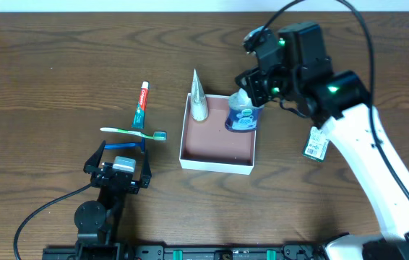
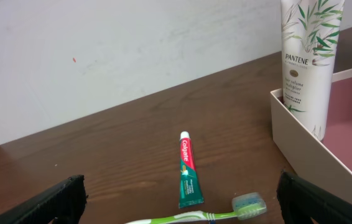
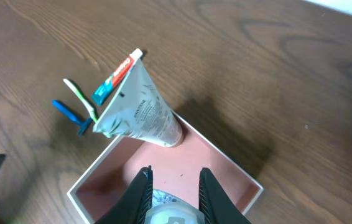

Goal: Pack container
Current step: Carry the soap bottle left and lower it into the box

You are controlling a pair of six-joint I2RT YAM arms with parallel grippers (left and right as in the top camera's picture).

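Right gripper (image 3: 175, 186) — clenched on blue-labelled bottle (image 1: 242, 115) above container (image 1: 215, 167); risk: on release it may topple against upright tube (image 1: 199, 101). Left gripper (image 1: 123, 153) — spread, empty.

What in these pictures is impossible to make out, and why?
Jar: overhead label too small; right wrist view shows only its cap at the bottom edge.
Card beside the right arm: overhead, print too small.
Toothbrush: left wrist view, handle cut by the bottom edge.
Blue item: overhead, too small, crowded by the left gripper.

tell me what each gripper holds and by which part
Right gripper holds the blue bottle by its white cap; left gripper is open, holding nothing.
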